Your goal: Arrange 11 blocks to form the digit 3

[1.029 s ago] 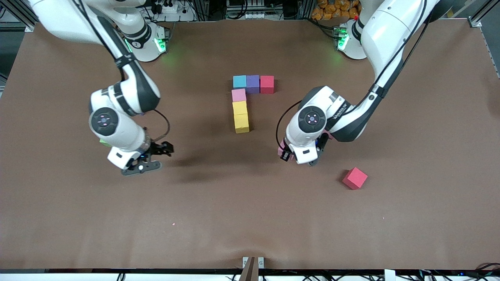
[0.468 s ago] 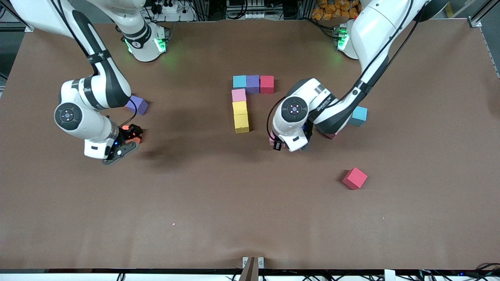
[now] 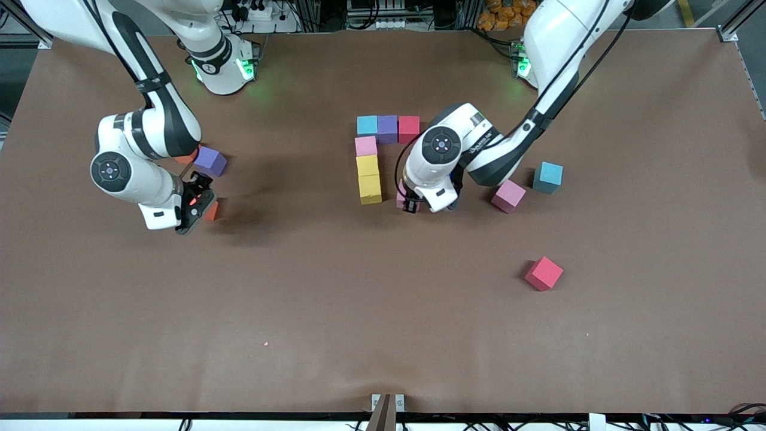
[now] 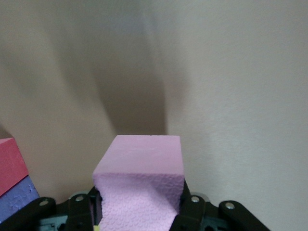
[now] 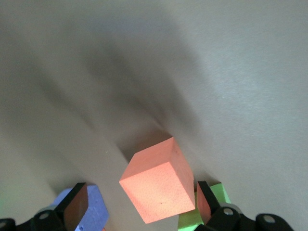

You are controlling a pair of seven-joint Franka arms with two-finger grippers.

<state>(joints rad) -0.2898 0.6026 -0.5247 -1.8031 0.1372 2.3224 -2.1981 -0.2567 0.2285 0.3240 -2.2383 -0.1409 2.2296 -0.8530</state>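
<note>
A partial figure of touching blocks lies mid-table: light blue (image 3: 367,125), purple (image 3: 387,128) and red (image 3: 409,129) in a row, then pink (image 3: 365,145) and two yellow blocks (image 3: 368,177) in a column. My left gripper (image 3: 410,202) (image 4: 139,214) is shut on a pink block (image 3: 400,196) (image 4: 142,180), held well above the table near the nearer yellow block. My right gripper (image 3: 194,206) (image 5: 141,204) is open, its fingers (image 5: 77,207) still well above an orange block (image 3: 211,211) (image 5: 158,185) on the table.
Loose blocks lie toward the left arm's end: pink (image 3: 508,196), light blue (image 3: 548,176) and, nearer the camera, red (image 3: 543,273). A purple block (image 3: 209,160) (image 5: 94,211) and a green cube (image 5: 204,214) lie close to the orange one.
The left arm has carried the pink block toward the yellow blocks, uncovering the loose pink and light blue blocks. The right arm swung toward its end of the table and is still moving above the orange block.
</note>
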